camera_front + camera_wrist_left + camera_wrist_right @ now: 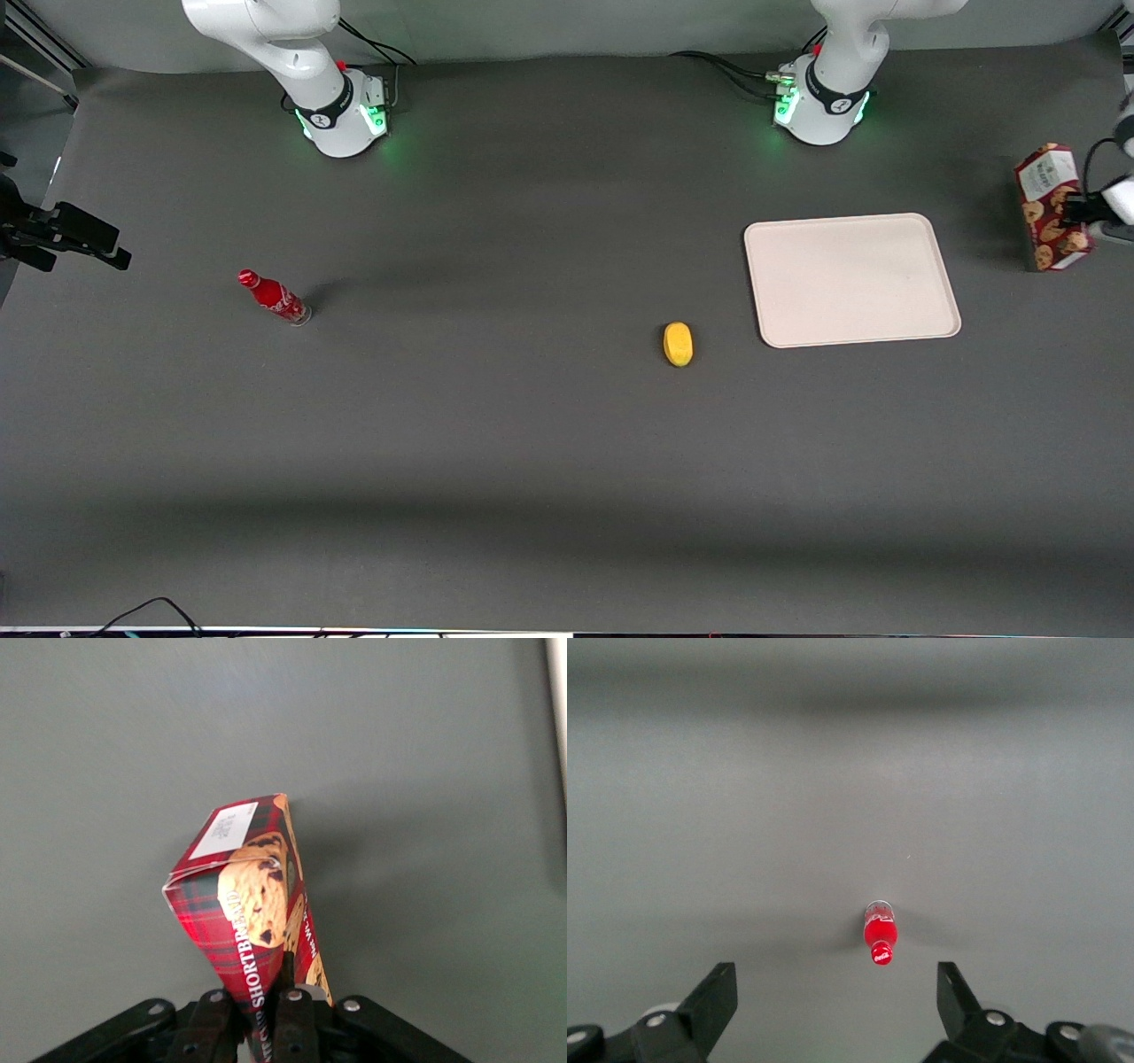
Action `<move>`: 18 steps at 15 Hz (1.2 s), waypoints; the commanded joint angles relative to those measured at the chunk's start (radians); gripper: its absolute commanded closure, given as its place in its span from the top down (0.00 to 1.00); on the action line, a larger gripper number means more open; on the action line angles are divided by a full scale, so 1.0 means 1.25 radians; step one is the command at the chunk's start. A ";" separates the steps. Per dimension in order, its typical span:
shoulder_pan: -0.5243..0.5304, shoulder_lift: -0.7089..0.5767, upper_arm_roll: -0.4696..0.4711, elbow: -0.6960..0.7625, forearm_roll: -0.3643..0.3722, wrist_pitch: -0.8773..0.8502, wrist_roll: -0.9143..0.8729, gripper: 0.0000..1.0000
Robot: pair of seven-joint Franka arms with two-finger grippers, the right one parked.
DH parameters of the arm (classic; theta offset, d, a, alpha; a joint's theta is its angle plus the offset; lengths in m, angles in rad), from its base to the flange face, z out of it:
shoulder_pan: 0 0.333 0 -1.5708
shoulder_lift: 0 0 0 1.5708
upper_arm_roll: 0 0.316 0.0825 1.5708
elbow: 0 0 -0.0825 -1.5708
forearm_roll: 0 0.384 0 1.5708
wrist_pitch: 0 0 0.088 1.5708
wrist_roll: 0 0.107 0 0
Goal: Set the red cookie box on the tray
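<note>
box (1050, 206): slim dark-red tartan carton, cookie prints, white label end up; right edge of frame, lifted off table, slightly tilted
tray (850, 279): cream, bare, near box, apart from it
room: open mat around tray; lemon (678, 343) near its lower-left corner; bottle (274, 297) far toward parked arm's end
gripper (264, 1014): jaws clamped on box's lower end
</note>
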 commanded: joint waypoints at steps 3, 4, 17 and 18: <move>-0.012 -0.009 -0.041 0.311 -0.011 -0.335 -0.095 0.00; -0.012 -0.008 -0.057 0.374 -0.008 -0.389 -0.133 0.00; -0.015 0.143 -0.407 1.007 0.044 -0.821 -0.740 0.00; -0.016 0.148 -0.438 1.002 0.055 -0.823 -0.775 0.00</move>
